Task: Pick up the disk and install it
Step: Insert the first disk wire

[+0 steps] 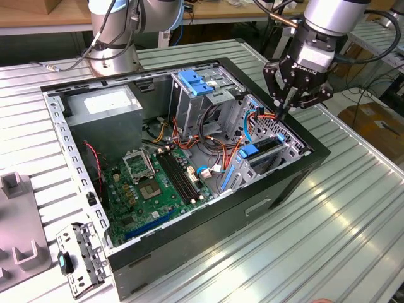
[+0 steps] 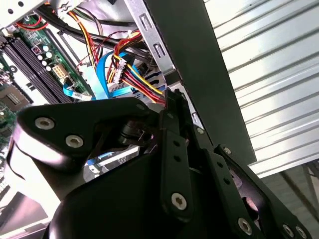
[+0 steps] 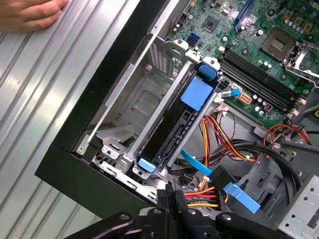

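Tool [image 1: 291, 106] fingers closed, holding part of the cable bundle [image 3: 202, 195] beside the drive cage [image 3: 130, 107]. Disk [image 3: 172, 125] stood on edge in the cage slot, blue carrier rail around it. Probably seated, latch unconfirmed. Pick done, install nearly finished.

A hand [image 3: 31, 15], cropped at the edge, seemingly rests on the table [image 3: 47, 94].

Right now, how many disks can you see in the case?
1. The disk stands on edge in the drive cage near the gripper. Any in the bay under the blue latch plate would be hidden.
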Robot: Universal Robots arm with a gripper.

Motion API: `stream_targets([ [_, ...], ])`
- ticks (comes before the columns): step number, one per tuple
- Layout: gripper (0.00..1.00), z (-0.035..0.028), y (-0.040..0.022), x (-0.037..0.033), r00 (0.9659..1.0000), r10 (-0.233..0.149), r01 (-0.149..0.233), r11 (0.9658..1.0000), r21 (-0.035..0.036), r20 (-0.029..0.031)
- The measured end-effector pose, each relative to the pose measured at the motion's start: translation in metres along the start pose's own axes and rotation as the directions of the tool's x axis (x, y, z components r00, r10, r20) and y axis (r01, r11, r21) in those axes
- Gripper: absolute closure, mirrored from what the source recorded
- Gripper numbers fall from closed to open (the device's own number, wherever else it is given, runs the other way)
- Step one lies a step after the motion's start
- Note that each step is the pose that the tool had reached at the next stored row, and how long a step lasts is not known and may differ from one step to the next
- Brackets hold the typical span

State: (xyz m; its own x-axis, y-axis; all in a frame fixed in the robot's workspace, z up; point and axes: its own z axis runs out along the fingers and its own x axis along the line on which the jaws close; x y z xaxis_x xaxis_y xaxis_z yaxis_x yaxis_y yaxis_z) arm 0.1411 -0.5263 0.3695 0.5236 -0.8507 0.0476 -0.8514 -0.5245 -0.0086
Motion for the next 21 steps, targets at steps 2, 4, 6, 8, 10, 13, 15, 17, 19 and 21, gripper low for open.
stream_targets([
  [2, 0.83, 0.0000, 0.0002, -0.0001, 1.0000, 0.010, -0.010, 1.0000, -0.0004, -0.0001],
  [4, 0.83, 0.0000, 0.0006, -0.0004, 0.9999, 0.016, -0.016, 0.9999, -0.0008, -0.0001],
  [6, 0.83, 0.0000, 0.0007, -0.0004, 0.9998, 0.018, -0.018, 0.9998, -0.0008, -0.0002],
  [8, 0.83, 0.0000, 0.0007, -0.0005, 0.9998, 0.019, -0.019, 0.9998, -0.0009, -0.0002],
  [10, 0.83, 0.0000, 0.0007, -0.0004, 0.9998, 0.019, -0.019, 0.9998, -0.0010, -0.0002],
  [13, 0.83, 0.0000, 0.0007, -0.0005, 0.9998, 0.020, -0.020, 0.9998, -0.0010, -0.0002],
  [15, 0.83, 0.0000, 0.0007, -0.0005, 0.9998, 0.020, -0.020, 0.9998, -0.0010, -0.0002],
  [17, 0.83, 0.0000, 0.0007, -0.0005, 0.9998, 0.020, -0.020, 0.9998, -0.0010, -0.0002],
  [19, 0.83, 0.0000, 0.0007, -0.0005, 0.9998, 0.020, -0.020, 0.9998, -0.0010, -0.0002],
  [21, 0.83, 0.0000, 0.0007, -0.0005, 0.9998, 0.020, -0.020, 0.9998, -0.0010, -0.0002],
])
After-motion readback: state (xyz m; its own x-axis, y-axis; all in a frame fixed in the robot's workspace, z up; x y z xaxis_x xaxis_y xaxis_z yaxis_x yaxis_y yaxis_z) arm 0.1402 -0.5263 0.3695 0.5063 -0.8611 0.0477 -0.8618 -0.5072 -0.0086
